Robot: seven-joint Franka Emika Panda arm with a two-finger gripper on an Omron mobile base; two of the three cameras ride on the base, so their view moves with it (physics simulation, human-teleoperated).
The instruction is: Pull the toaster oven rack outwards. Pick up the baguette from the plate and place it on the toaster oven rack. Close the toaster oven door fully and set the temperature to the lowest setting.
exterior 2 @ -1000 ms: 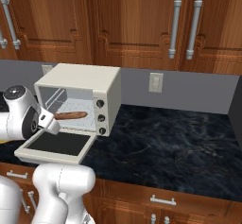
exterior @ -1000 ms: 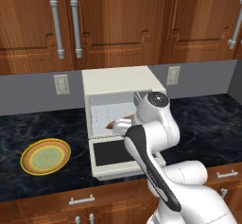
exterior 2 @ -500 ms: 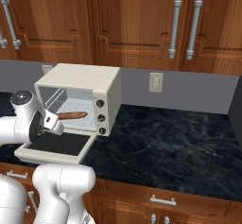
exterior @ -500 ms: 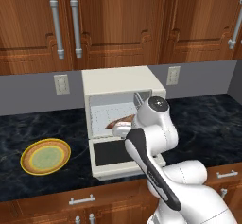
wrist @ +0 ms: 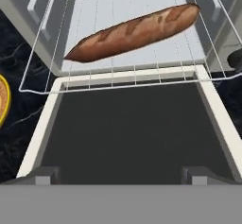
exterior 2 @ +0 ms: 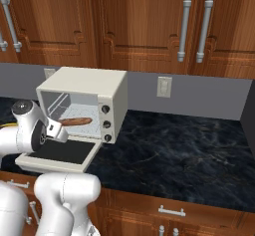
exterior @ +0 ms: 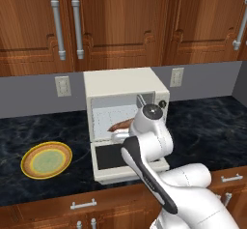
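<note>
- Baguette (wrist: 134,31) is seen lying on the toaster oven rack (wrist: 118,72), slanted from the rack's front left toward its back right corner, fully released.
- The rack is drawn out so that its front wire overhangs the hinge edge of the toaster oven door (wrist: 127,128), which is folded down flat over the counter's front edge.
- The gripper (exterior 2: 54,130) is held spread wide with nothing between its fingers, poised above the lowered door just in front of the toaster oven (exterior: 126,105).
- The plate (exterior: 47,159) is left bare on the counter, well apart toward the left end.
- Door closing is judged to be the step in hand, with placing apparently done.
- The protruding rack should be watched: if the door is swung up against it, the rack is likely to be pushed back in, and the loaf could be shifted, so a slow lift is advised.
- The door's outer edge, where the handle would be, is best caught from underneath and raised in an arc about the hinge until the frame is met squarely.
- The knobs (exterior 2: 105,124) on the right side of the oven front are to be addressed afterwards; which one governs temperature cannot be told.
</note>
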